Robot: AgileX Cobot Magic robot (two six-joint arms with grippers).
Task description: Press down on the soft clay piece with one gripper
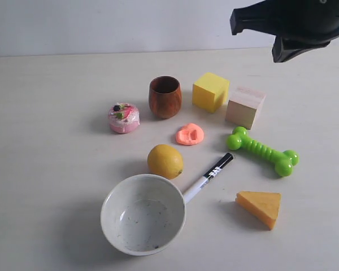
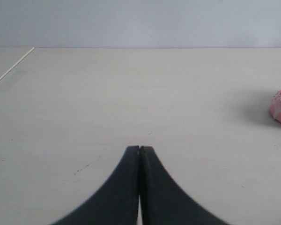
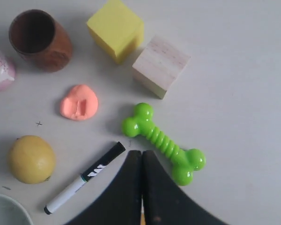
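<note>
The soft clay piece (image 1: 190,134) is a small salmon-orange flattened lump with a dent in its top, lying mid-table between the wooden cup and the lemon. It also shows in the right wrist view as the same dented clay (image 3: 79,102). My right gripper (image 3: 141,152) is shut with nothing in it and hangs high above the table, away from the clay; in the exterior view it is the black right gripper (image 1: 282,55) at the top right. My left gripper (image 2: 139,148) is shut and empty over bare table, out of the exterior view.
Around the clay lie a pink cake toy (image 1: 124,118), a brown wooden cup (image 1: 165,96), a yellow cube (image 1: 210,91), a pale wooden block (image 1: 246,106), a green bone toy (image 1: 261,150), a lemon (image 1: 165,161), a marker (image 1: 208,176), a white bowl (image 1: 142,214) and a cheese wedge (image 1: 261,206).
</note>
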